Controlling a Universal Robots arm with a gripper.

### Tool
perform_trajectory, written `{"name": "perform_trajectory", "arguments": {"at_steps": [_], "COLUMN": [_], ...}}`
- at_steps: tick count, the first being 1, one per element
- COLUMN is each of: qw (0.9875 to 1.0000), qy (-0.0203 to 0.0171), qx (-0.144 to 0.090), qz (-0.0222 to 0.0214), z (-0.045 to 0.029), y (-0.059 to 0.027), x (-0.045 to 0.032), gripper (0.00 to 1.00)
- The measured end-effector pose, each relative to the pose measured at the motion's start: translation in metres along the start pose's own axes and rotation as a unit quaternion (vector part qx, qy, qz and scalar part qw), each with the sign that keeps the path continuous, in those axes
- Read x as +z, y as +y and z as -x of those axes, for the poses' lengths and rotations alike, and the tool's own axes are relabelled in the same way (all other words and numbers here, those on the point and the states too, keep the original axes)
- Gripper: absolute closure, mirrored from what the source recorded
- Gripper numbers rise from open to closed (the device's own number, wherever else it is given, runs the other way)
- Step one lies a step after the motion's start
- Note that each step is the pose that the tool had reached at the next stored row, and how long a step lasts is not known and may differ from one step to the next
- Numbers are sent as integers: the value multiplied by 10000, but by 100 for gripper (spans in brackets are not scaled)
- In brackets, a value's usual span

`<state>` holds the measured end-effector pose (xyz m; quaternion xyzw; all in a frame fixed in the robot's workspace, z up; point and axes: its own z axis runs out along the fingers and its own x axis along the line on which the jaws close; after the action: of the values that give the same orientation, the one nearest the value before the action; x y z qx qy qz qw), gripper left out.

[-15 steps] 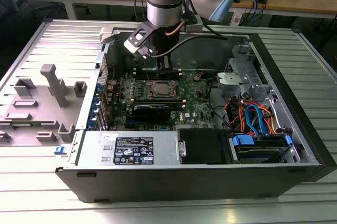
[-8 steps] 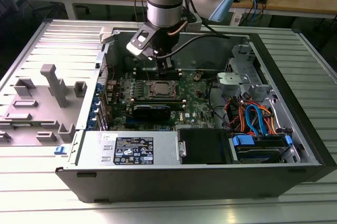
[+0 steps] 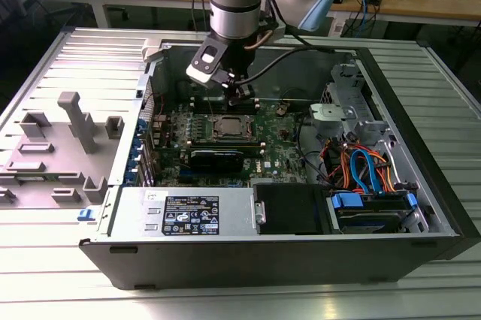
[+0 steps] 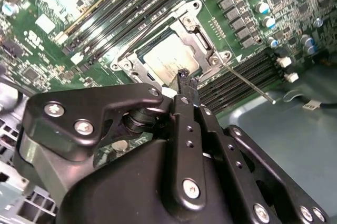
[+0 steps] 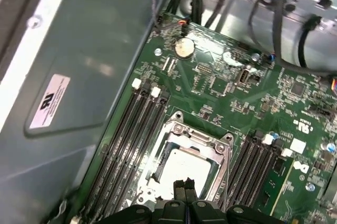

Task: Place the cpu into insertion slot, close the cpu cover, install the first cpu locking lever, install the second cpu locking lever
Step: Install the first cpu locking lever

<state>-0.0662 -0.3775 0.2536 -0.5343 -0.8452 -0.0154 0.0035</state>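
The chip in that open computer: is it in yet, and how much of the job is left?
Done: the chip sits in its socket on the green board, and the metal cover frame looks folded down around it. In hand: the gripper, shut and empty, hovers over the socket. Left: a thin lever juts out from the socket's corner, seemingly unlatched.

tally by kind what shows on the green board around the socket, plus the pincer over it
silver-grey square cpu chip: 1
dull grey metal cpu cover frame: 1
round silver coin battery: 1
black pincer: 1
total: 4
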Motion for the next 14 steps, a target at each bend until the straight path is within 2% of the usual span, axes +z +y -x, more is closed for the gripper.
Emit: {"name": "perform_trajectory", "arguments": {"at_steps": [4,9,14], "qw": [9996,9976,9975], "qy": [6,15,15], "qx": [-285,-691,-701], "qz": [-6,-16,-16], "z": [0,0,0], "y": [0,0,0], "x": [0,0,0], "gripper": [89,89,89]}}
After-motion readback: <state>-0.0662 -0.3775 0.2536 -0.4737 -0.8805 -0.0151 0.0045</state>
